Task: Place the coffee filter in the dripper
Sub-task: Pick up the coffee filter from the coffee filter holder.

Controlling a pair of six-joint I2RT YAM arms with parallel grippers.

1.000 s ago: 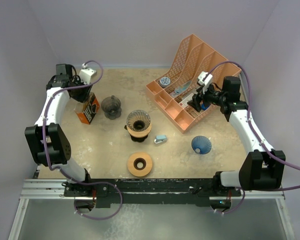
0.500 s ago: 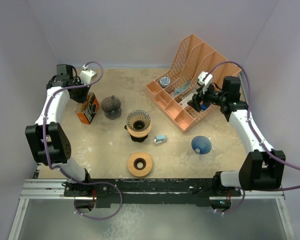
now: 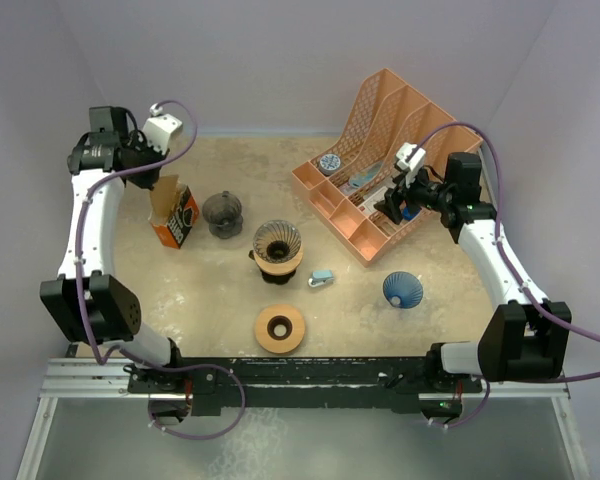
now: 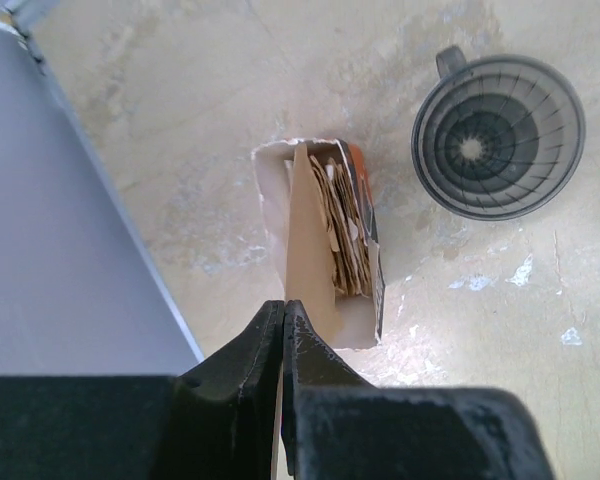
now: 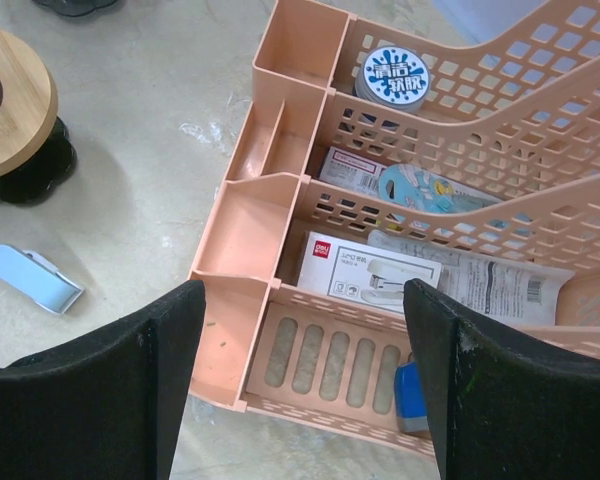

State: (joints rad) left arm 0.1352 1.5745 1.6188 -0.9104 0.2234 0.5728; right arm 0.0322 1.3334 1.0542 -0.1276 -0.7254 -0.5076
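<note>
Left end effector (image 4: 283,305): I saw its fingers pressed together, clamped on the near edge of the coffee filter (image 4: 308,235).
Coffee filter: flat tan sheet, long axis pointing straight away from the fingertips, far end over the open filter box (image 4: 272,210) at the left of the table (image 3: 205,290).
Grey dripper (image 4: 498,135): right of the box, apart from it. I judged the left arm nearer.
Right end effector (image 5: 302,300): fingers wide apart, empty, above the orange organiser (image 5: 242,235), well apart from the filter.
</note>
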